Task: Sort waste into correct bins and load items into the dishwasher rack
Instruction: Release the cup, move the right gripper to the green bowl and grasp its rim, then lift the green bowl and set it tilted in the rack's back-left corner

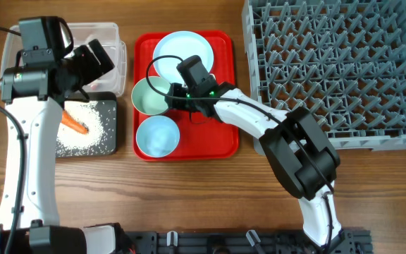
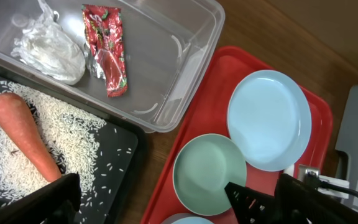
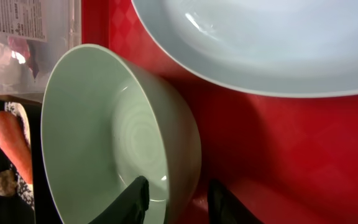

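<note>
The right end effector [image 3: 179,183] stands astride the rim of the mint bowl [image 3: 104,137], one finger inside it and one outside. The fingers are parted, and a sliver of red shows between the outer finger and the bowl wall. That bowl sits on the red serving tray [image 1: 220,134], beside the round pale blue plate [image 1: 182,55] and a pale blue bowl [image 1: 157,135].

The left end effector [image 2: 151,186] is spread wide and empty above the bins. The clear plastic tub [image 2: 185,62] holds a crumpled white tissue [image 2: 48,46] and a red snack wrapper [image 2: 107,53]. The black tray [image 2: 117,162] just beside it carries the orange carrot [image 2: 23,134] lying on loose rice grains [image 2: 73,130], with a small brown lump [image 3: 5,182] close by.

The grey dishwasher rack [image 1: 337,70] stands on the table [image 1: 189,197] to the right of the red tray.
</note>
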You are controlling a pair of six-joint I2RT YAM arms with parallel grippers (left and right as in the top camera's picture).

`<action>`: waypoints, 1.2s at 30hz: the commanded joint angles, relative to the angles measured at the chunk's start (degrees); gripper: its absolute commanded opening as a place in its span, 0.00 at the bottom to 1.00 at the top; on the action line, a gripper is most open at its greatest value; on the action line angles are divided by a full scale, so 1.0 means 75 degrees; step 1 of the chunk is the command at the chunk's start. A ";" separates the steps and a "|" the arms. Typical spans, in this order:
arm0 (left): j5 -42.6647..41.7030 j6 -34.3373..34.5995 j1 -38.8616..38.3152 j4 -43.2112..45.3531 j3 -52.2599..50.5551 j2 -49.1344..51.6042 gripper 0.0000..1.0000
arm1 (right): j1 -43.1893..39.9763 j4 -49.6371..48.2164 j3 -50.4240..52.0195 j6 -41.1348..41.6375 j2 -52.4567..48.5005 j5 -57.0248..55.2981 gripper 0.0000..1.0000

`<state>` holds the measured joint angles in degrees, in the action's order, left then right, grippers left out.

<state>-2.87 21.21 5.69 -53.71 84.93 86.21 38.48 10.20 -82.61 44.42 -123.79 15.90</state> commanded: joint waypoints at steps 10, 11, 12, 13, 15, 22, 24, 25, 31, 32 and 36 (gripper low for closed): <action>0.0047 0.0067 0.0035 -0.0015 0.0035 0.0122 1.00 | -0.0055 0.0015 -0.0073 -0.0082 -0.0184 -0.0321 0.04; 0.0047 0.0067 0.0035 -0.0015 0.0035 0.0122 1.00 | -0.0064 0.0017 -0.0073 -0.0044 -0.0184 -0.0318 0.04; 0.0047 0.0067 0.0035 -0.0012 0.0035 0.0122 1.00 | -0.0087 0.0015 -0.0073 0.0026 -0.0181 -0.0315 0.04; 0.0047 0.0067 0.0035 -0.0009 0.0035 0.0122 1.00 | -0.0111 0.0015 -0.0079 0.0079 -0.0181 -0.0315 0.04; 0.0050 0.0067 0.0035 -0.0009 0.0035 0.0122 1.00 | -0.0140 0.0012 -0.0102 0.0082 -0.0154 -0.0315 0.04; 0.0050 0.0064 0.0035 -0.0006 0.0035 0.0122 1.00 | -0.0373 0.0277 -0.0525 -0.0577 0.0414 -0.0306 0.04; 0.0050 0.0064 0.0035 0.0017 0.0035 0.0122 1.00 | -0.0446 0.0542 -0.0644 -0.0772 0.0807 -0.0344 0.04; 0.0050 0.0064 0.0035 0.0041 0.0035 0.0122 1.00 | -0.0504 0.0694 -0.0691 -0.0851 0.1105 -0.0350 0.05; 0.0050 0.0064 0.0035 0.0082 0.0035 0.0122 1.00 | -0.0909 0.1343 -0.0731 -0.1343 0.2847 -0.1807 0.04; 0.0050 0.0064 0.0035 0.0093 0.0035 0.0122 1.00 | -0.0976 0.1507 -0.0731 -0.1521 0.3139 -0.2500 0.04; 0.0050 0.0064 0.0035 0.0064 0.0035 0.0122 1.00 | -0.1201 0.1912 -0.0729 -0.3072 0.3873 -0.6822 0.04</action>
<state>-2.85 21.21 5.69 -53.25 84.93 86.72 30.61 23.22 -87.44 32.69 -97.62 -4.62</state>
